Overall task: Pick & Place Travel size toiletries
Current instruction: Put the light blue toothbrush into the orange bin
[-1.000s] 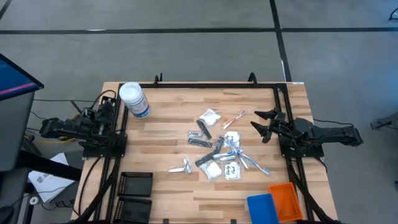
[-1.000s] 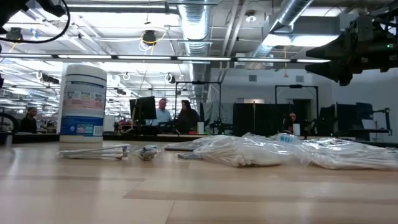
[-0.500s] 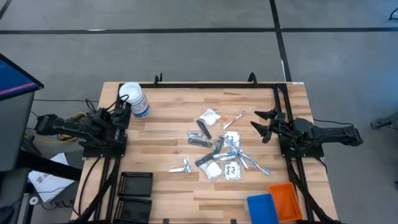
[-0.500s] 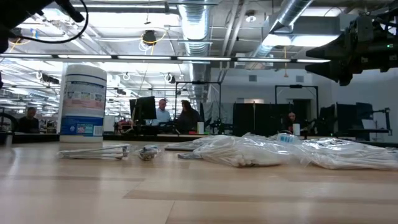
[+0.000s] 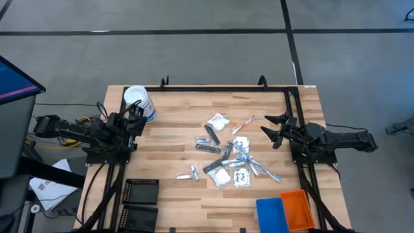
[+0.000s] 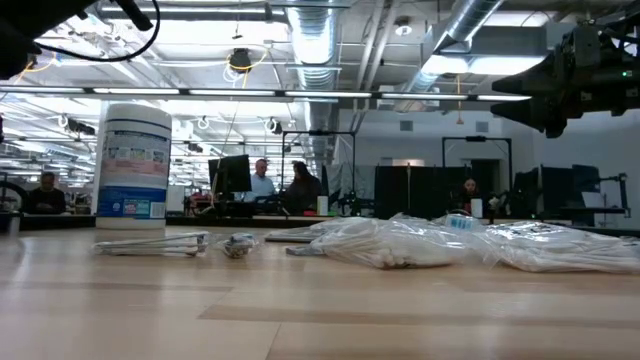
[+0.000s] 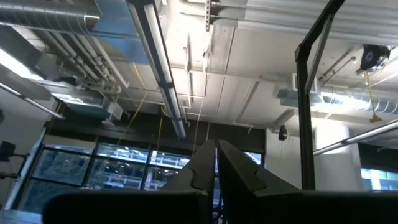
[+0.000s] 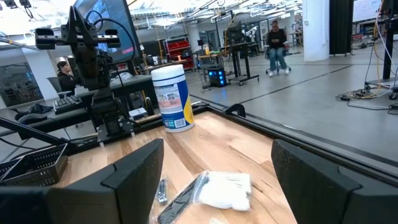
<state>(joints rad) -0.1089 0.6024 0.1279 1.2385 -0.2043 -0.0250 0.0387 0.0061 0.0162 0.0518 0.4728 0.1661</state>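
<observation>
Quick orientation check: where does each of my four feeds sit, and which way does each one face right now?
High: overhead, straight down on the table, both arms, toiletries pile.
Low: table height, level across to the room; jar, pile.
Left wrist: aimed up at the ceiling; own shut fingers.
Right wrist: across the table past its open fingers; white sachet, jar.
Shared: jar in high, low, right wrist.

Big open lab space, grey concrete floor [image 5: 194, 55] with dark seams running across it. Ceiling's all exposed ducts [image 6: 318, 40] and long strip lights [image 7: 158, 59] glowing bright. People are sitting at desks with monitors [image 6: 228, 175] way back there, and someone's sitting on a chair [image 8: 277, 46] out on the floor
</observation>
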